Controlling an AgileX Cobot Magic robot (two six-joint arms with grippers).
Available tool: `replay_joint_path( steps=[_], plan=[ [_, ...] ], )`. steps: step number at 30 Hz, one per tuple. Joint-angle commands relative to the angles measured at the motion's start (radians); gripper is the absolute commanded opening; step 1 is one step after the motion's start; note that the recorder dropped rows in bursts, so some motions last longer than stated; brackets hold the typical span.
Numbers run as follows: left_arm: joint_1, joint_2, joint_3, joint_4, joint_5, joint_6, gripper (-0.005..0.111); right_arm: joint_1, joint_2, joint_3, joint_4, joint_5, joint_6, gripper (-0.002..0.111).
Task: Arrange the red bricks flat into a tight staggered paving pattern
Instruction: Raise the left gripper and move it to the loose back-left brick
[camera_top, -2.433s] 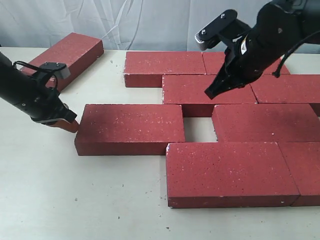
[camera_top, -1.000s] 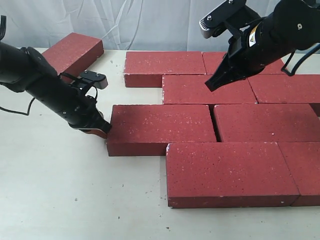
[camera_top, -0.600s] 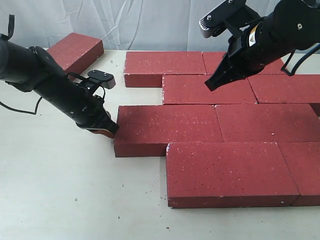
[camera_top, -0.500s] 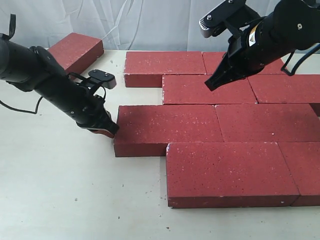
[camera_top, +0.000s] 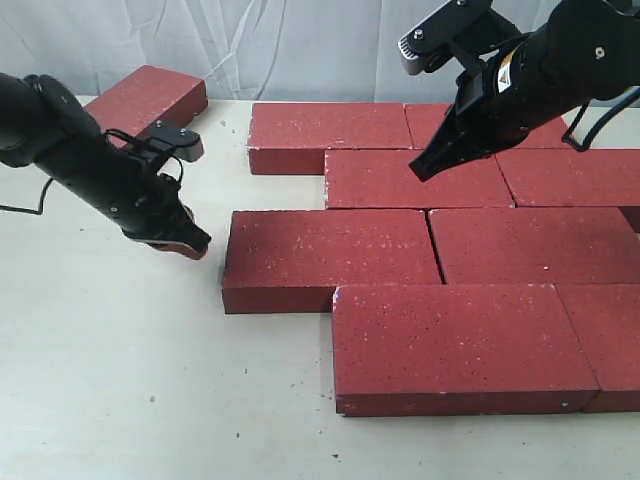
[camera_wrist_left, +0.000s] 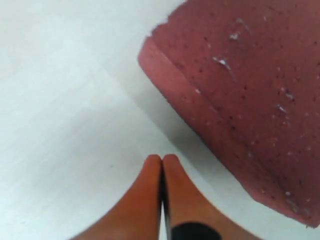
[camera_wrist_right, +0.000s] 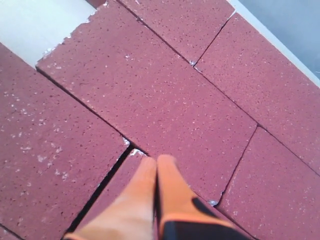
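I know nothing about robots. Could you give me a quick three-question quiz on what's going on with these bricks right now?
1. True or false: the left gripper touches the dark-red rectangular paving brick nearest it.
2. The right gripper is: A) wide open; B) shut, holding nothing; C) shut on a brick.
3. Which brick lies apart from the paved group?
Key: 1 false, pale tabletop shows between them. 2 B. 3 The angled brick at the far left.
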Motion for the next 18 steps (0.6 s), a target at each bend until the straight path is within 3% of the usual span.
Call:
replay_joint_path(
  steps=[1, 4, 6, 7, 11, 15, 18],
  plan=[
    [0.035, -0.099, -0.003, 0.019, -0.009, -0.009, 0.0, -0.006, 0.002, 0.007, 0.014, -0.023, -0.003, -0.001],
    [0.05, -0.148, -0.003, 0.011, -0.206, -0.009, 0.0, -0.006, 0.008, 0.007, 0.014, -0.044, -0.003, -0.001],
    [0.055, -0.139, -0.032, -0.109, -0.645, -0.009, 0.0, -0.006, 0.038, 0.007, 0.033, -0.083, -0.003, -0.001],
    [0.063, -0.122, -0.063, -0.097, -0.672, -0.009, 0.0, -0.006, 0.049, 0.007, 0.033, -0.091, -0.003, -0.001],
    [0.136, 0.021, -0.323, -0.03, -0.422, -0.012, 0.0, -0.006, 0.086, 0.007, 0.033, -0.14, -0.003, -0.001],
    [0.178, 0.177, -0.535, 0.089, -0.388, -0.05, 0.0, -0.006, 0.086, 0.007, 0.033, -0.154, -0.003, -0.001],
    [0.178, 0.244, -0.615, 0.118, -0.395, -0.05, 0.0, -0.006, 0.086, 0.007, 0.035, -0.158, -0.003, -0.001]
  ],
)
